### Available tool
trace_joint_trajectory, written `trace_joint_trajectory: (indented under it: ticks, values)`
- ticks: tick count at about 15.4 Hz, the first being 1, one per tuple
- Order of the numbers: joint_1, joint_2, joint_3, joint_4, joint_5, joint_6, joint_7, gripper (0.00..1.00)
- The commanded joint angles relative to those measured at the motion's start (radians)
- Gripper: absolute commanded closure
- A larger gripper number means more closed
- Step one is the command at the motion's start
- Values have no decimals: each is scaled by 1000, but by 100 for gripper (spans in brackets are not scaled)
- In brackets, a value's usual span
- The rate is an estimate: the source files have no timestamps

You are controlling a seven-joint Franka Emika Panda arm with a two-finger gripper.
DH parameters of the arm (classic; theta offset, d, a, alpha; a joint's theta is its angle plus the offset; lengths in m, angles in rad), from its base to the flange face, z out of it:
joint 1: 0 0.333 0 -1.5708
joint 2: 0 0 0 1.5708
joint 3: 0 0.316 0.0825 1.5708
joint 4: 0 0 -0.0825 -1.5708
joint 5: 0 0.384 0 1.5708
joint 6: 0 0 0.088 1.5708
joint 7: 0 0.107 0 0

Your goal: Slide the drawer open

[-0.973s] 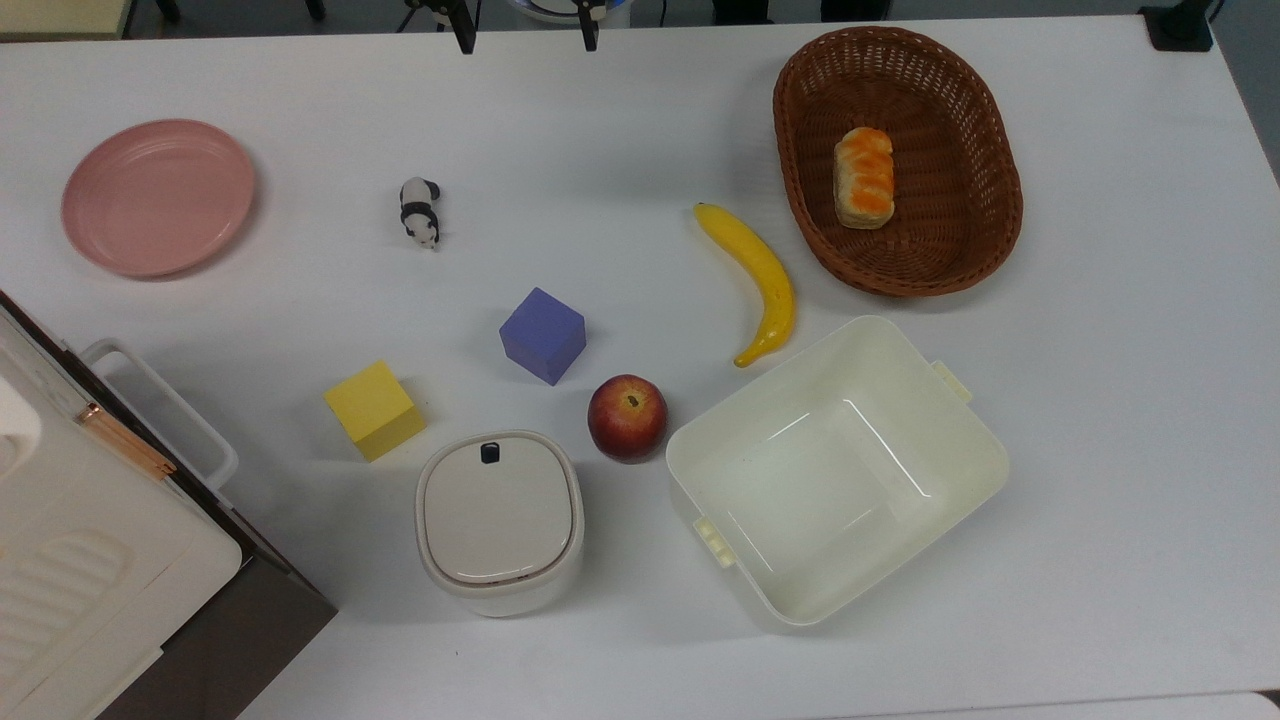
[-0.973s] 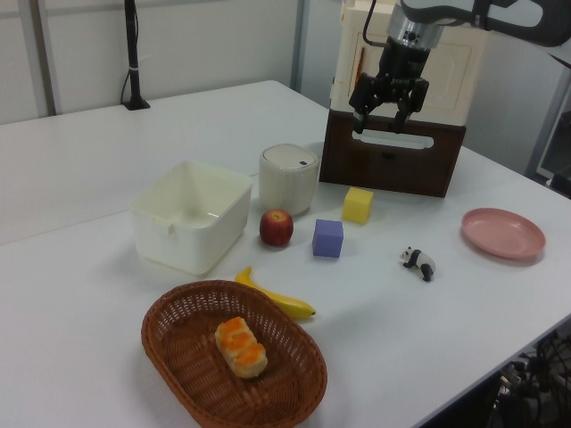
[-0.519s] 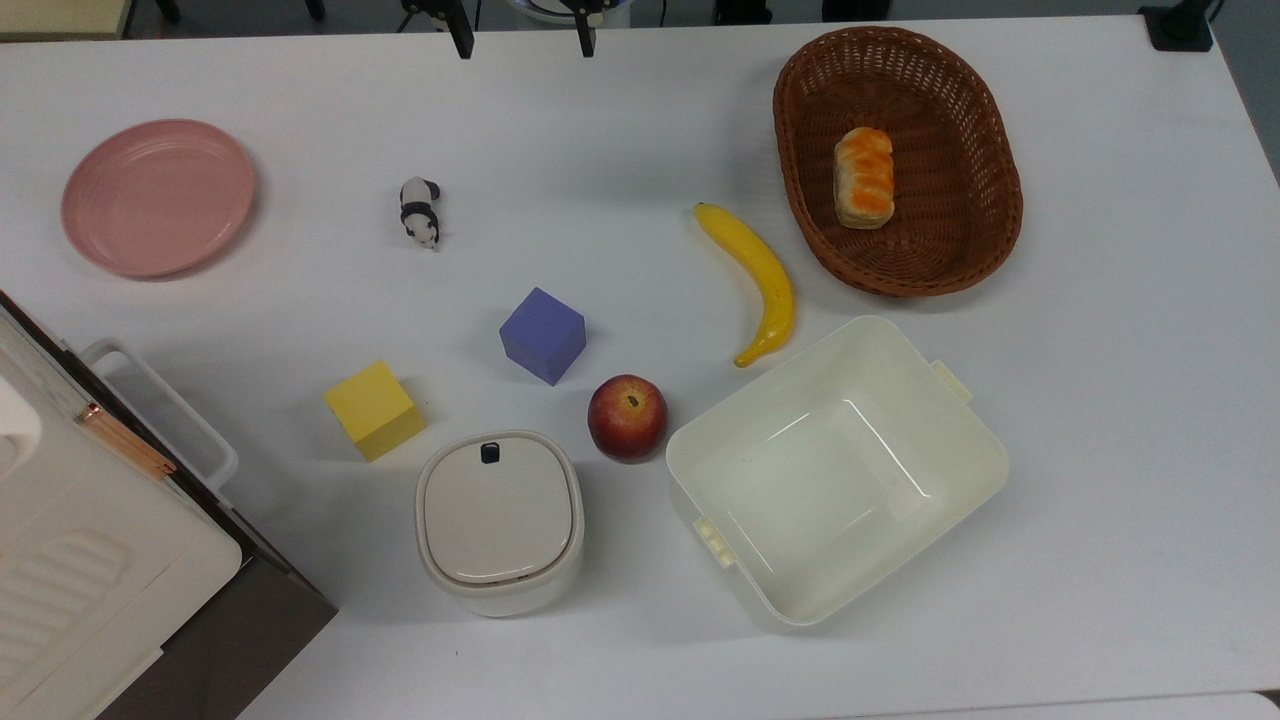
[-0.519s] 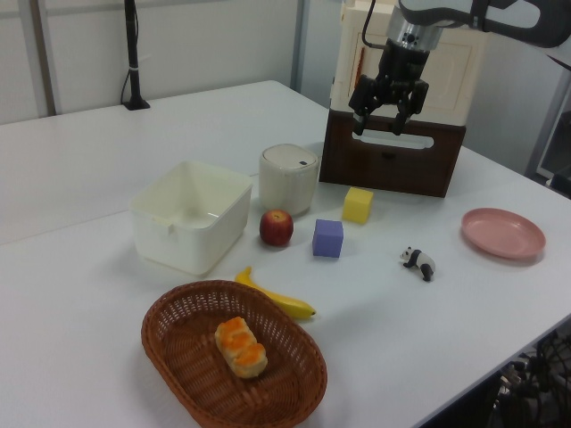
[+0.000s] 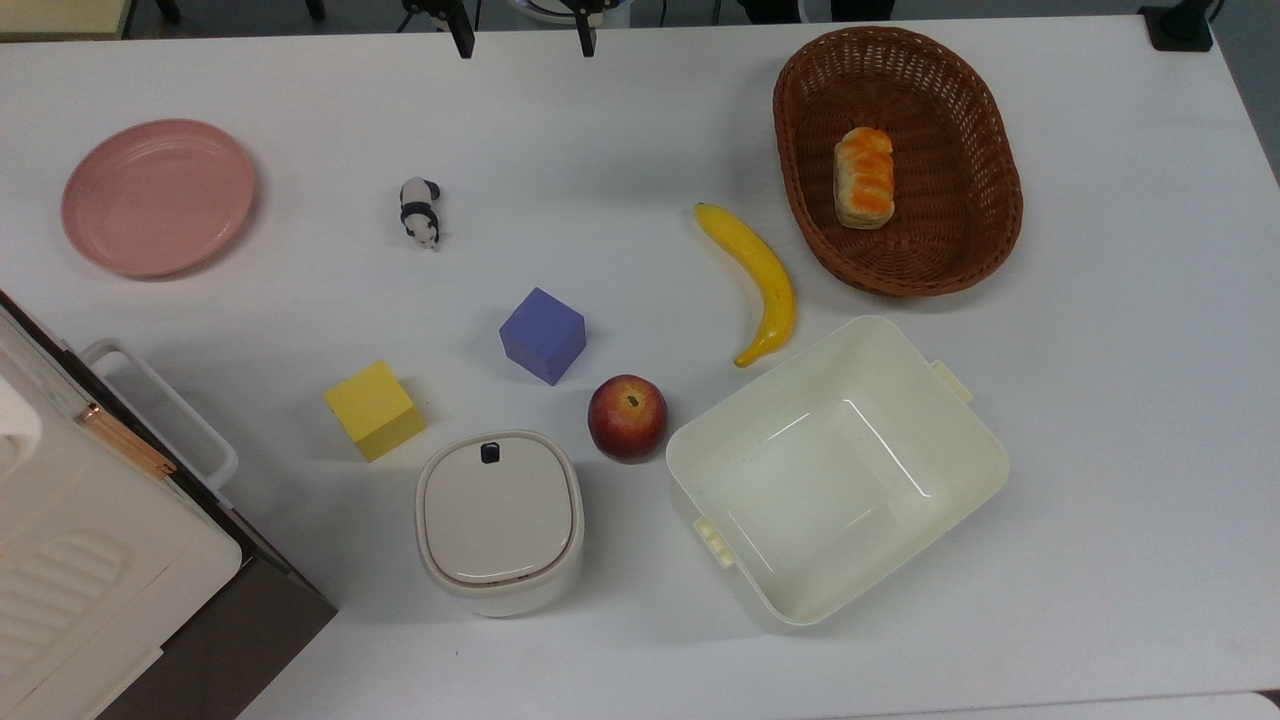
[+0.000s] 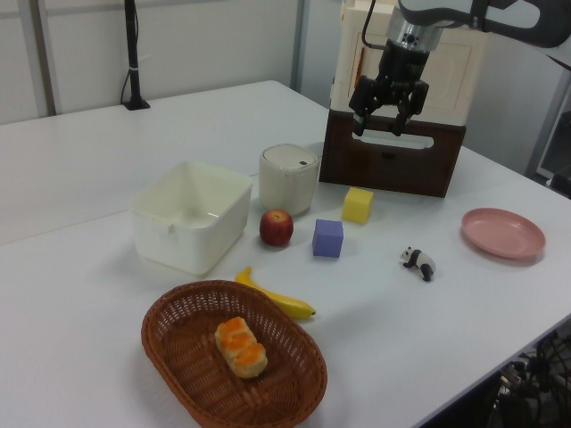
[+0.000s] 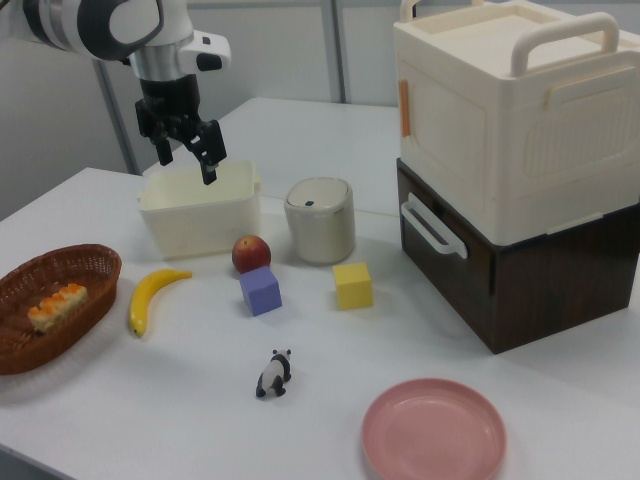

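Nothing is being gripped: the black two-finger tool (image 7: pixel 187 150), fingers spread, is hanging above the desk (image 5: pixel 640 130), needing to reach the shut dark-brown wooden drawer's (image 7: pixel 448 270) white loop handle (image 7: pixel 432 226).

A broad white table (image 6: pixel 80 169) under even indoor light. Pale wall panels (image 6: pixel 205 40) with grey vertical posts stand behind; a black pole (image 6: pixel 132 53) rises at eleven o'clock, possibly a camera stand.

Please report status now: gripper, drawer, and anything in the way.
Gripper open, holding nothing, up in the air. Drawer shut, white handle untouched. Yellow cube on the table in front of the drawer, apart from it.
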Motion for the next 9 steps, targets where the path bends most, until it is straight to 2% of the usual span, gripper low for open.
trace_joint_trajectory:
  ticks: [1,3,5,7,9]
  values:
    - [10,-6,-4,-6,-9,-7,20,0]
    - [10,-5,-4,-6,-17,-6,-4,0]
    - [7,-5,-5,-4,-22,-6,-102,0]
    - [1,-2,-10,-4,-93,-1,-371,0]
    - [-15,12,-17,-6,-120,63,-586,0]
